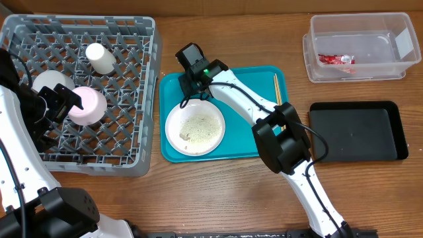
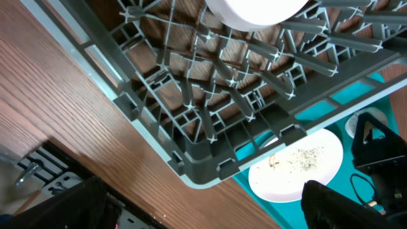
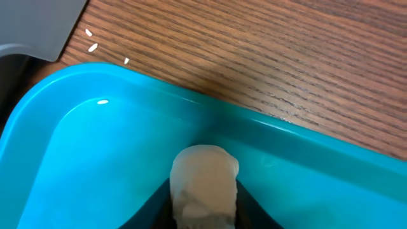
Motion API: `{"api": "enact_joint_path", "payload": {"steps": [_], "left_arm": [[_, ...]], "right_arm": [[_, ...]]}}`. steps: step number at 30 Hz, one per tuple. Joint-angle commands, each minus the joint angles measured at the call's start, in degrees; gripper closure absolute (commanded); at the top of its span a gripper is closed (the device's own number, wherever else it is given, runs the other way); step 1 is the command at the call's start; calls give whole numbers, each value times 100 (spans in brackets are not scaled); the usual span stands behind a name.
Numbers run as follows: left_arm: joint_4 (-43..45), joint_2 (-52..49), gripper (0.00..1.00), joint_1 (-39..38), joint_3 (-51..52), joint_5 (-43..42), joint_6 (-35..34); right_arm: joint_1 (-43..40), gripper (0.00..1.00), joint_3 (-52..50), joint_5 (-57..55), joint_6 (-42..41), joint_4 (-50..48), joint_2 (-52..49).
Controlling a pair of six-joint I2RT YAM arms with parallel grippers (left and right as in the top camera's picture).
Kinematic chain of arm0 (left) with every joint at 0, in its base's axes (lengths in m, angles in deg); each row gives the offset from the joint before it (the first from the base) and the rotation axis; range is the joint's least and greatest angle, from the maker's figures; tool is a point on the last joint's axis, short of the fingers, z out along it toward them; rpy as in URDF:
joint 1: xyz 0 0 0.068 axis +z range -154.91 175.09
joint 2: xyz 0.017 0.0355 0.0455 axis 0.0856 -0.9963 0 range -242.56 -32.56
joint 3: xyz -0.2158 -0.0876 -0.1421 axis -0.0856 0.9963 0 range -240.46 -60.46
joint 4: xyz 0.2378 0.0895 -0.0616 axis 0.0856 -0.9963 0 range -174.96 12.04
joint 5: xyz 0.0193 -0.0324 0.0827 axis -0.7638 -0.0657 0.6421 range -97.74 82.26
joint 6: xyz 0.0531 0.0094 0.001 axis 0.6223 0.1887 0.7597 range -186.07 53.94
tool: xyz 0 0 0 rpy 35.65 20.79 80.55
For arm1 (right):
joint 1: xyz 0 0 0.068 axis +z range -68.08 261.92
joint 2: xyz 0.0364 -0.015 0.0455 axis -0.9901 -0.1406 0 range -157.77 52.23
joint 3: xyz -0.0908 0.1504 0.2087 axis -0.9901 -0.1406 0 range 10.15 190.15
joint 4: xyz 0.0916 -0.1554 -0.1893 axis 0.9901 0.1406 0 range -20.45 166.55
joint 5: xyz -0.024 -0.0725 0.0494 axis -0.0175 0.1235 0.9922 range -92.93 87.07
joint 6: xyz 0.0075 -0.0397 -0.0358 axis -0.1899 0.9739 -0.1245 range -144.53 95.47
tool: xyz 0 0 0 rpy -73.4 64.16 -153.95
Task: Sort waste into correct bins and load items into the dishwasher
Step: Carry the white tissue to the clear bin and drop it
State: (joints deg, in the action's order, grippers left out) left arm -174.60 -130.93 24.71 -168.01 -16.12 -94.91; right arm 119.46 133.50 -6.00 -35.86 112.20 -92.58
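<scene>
The right gripper (image 3: 203, 213) is pinching the small white paper wad (image 3: 203, 172) between narrowed fingers, in a corner of the teal tray (image 3: 95, 146) just beside its wall. The soft wad could squash and slip out on lifting, or snag that wall. The left gripper (image 1: 68, 102) is hanging wide open and empty over the dishwasher rack (image 1: 132, 99).

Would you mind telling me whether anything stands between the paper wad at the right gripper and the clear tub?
Nothing tall does. From the paper wad, the way to the clear tub crosses only the teal tray's low rim, beside the flat-lying chopsticks, then wooden table.
</scene>
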Motion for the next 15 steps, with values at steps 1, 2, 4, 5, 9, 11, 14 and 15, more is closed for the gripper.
{"api": "enact_joint_path", "payload": {"steps": [1, 2, 4, 5, 9, 11, 14, 15], "left_arm": [[0, 24, 0, -2, 0, -9, -98], [0, 24, 0, -2, 0, -9, -98], [0, 24, 0, -2, 0, -9, -98], [0, 24, 0, -2, 0, -9, -98], [0, 24, 0, -2, 0, -9, -98], [0, 24, 0, -2, 0, -9, -98], [0, 24, 0, -2, 0, -9, -98], [0, 24, 0, -2, 0, -9, -98]], "right_arm": [[-39, 76, 238, -146, -109, 68, 345], [-74, 80, 358, -236, -166, 129, 468], [-160, 89, 586, -682, -448, 278, 710], [-232, 92, 734, -990, -577, 378, 859], [-706, 92, 1263, -2015, -651, 721, 1397], [-979, 92, 1331, -2437, -651, 835, 1609], [-1537, 92, 1331, -2933, -649, 968, 1882], [-1816, 92, 1331, -2946, -649, 1036, 1934]]}}
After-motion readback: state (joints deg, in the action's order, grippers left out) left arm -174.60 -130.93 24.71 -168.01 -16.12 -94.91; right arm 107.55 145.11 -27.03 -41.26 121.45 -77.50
